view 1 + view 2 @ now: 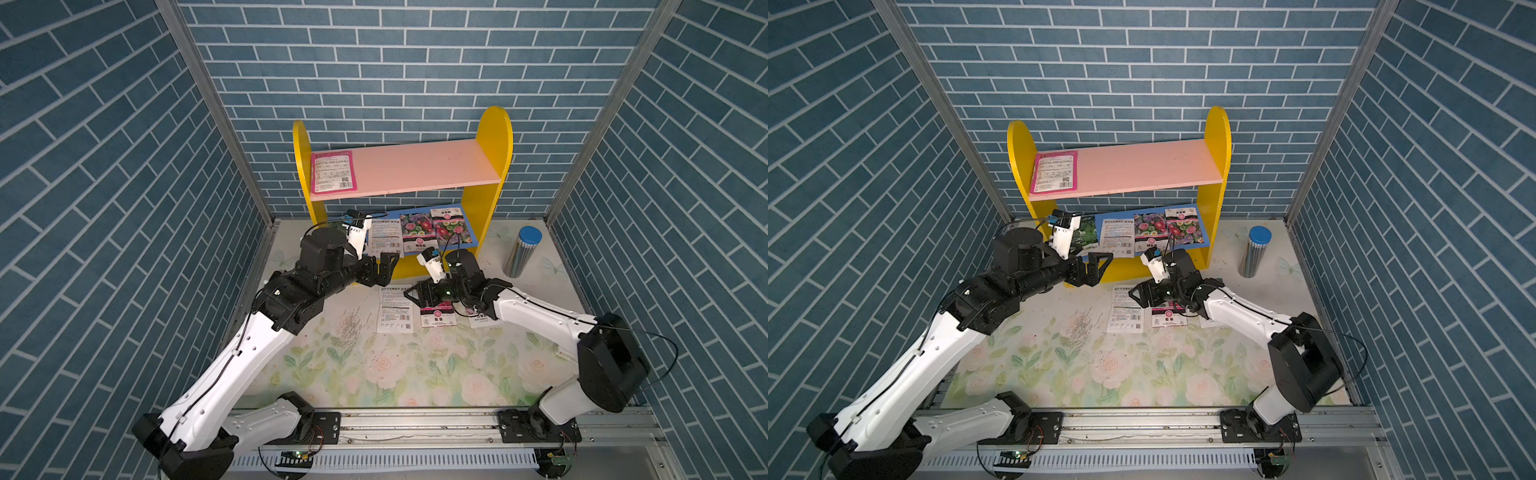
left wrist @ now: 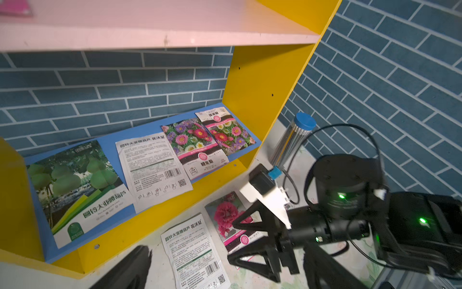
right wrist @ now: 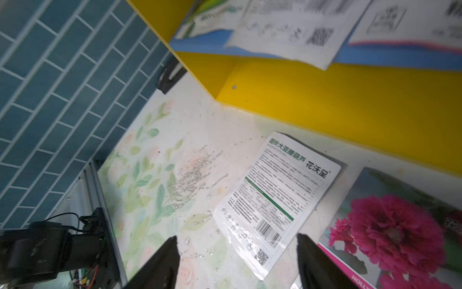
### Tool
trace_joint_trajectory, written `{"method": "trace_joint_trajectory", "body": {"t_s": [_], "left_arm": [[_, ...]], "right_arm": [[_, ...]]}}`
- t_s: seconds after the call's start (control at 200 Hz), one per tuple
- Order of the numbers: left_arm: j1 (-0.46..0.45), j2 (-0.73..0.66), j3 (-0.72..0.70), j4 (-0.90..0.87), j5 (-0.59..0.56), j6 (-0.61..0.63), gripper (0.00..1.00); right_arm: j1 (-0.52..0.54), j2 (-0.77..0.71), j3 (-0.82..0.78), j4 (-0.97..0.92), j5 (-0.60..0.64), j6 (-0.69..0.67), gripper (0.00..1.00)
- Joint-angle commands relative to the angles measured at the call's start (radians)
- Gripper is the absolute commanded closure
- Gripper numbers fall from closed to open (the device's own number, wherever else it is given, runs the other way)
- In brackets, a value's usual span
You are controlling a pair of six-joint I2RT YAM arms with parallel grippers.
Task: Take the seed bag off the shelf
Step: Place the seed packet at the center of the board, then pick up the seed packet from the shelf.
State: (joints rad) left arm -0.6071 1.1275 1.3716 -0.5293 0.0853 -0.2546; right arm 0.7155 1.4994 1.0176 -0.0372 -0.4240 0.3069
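While left claw [image 1: 384, 266] and right claw [image 3: 236, 244] gape empty, white packet [image 3: 277, 200] reads 花沃呈, pink packet [image 3: 390, 230] seemingly HOLLY.

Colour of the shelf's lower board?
Blue; the lower board shows best in the left wrist view.

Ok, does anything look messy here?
A patch of little specks on the flowery mat: spilled seeds or scuffs, I cannot tell. A white packet on the blue board pokes over the front edge.

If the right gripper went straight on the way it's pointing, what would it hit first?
Probably the white seed packet lying just ahead of the open right gripper. Its tilt is hard to judge, so it might instead reach the floral mat beyond.
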Motion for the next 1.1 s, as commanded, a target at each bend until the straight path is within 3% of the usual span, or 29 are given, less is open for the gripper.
{"method": "trace_joint_trajectory", "body": {"t_s": [0.0,0.11,0.24,0.33,0.56,0.77,1.095], "left_arm": [[0.004,0.011,0.070,0.047,-0.059,0.023,0.00],[0.003,0.074,0.162,0.055,-0.083,0.041,0.00],[0.003,0.154,0.287,0.072,-0.106,0.050,0.00],[0.004,0.206,0.362,0.080,-0.185,0.073,0.00],[0.004,0.364,0.563,0.077,-0.394,0.143,0.00],[0.016,0.506,0.707,0.039,-0.565,0.186,0.00],[0.125,0.635,0.829,0.018,-0.623,0.158,0.00]], "right_arm": [[0.006,-0.082,-0.024,-0.021,-0.048,-0.070,0.11],[0.005,-0.163,-0.018,-0.065,-0.061,-0.088,0.00],[0.005,-0.262,-0.007,-0.092,-0.082,-0.095,0.00],[0.004,-0.341,0.002,-0.097,-0.066,-0.100,0.00],[0.003,-0.506,0.063,-0.130,0.063,-0.125,0.00],[0.004,-0.580,0.118,-0.207,0.266,-0.109,0.00],[0.004,-0.650,0.167,-0.297,0.343,-0.140,0.00]]}}
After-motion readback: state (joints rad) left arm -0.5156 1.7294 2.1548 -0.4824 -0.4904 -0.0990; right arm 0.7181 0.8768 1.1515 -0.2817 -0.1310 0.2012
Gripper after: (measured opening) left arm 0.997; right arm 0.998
